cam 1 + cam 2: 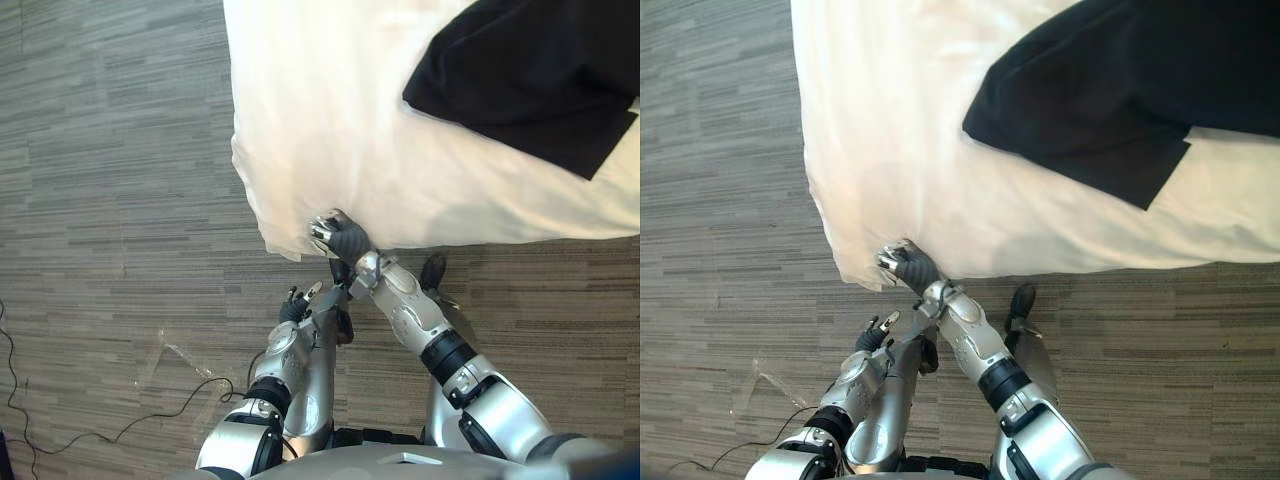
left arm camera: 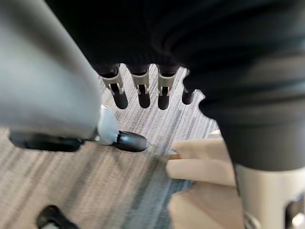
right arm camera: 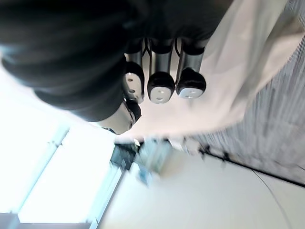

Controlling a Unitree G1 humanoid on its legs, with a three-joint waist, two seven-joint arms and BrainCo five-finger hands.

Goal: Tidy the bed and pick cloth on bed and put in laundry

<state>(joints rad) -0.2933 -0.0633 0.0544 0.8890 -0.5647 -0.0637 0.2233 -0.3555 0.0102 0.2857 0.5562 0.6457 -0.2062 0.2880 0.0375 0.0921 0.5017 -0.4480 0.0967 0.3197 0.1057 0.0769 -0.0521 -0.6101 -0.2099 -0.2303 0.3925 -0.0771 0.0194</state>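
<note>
While right hand (image 1: pixel 340 238) grips white sheet (image 1: pixel 330 130) edge, black cloth (image 1: pixel 530 70) well apart

Black cloth (image 1: pixel 530 80) on the white sheet (image 1: pixel 320 120), right hand (image 1: pixel 342 240) at the sheet's near edge, left hand (image 1: pixel 297 305) over the floor (image 1: pixel 100 200).

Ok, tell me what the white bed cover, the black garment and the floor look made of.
The white bed cover: soft matte fabric, probably cotton; it creases and droops at the corner. The black garment: thin matte cloth lying flat; fibre unclear. The floor: grey streaked strips, matte; vinyl plank or carpet tile, cannot tell.
</note>
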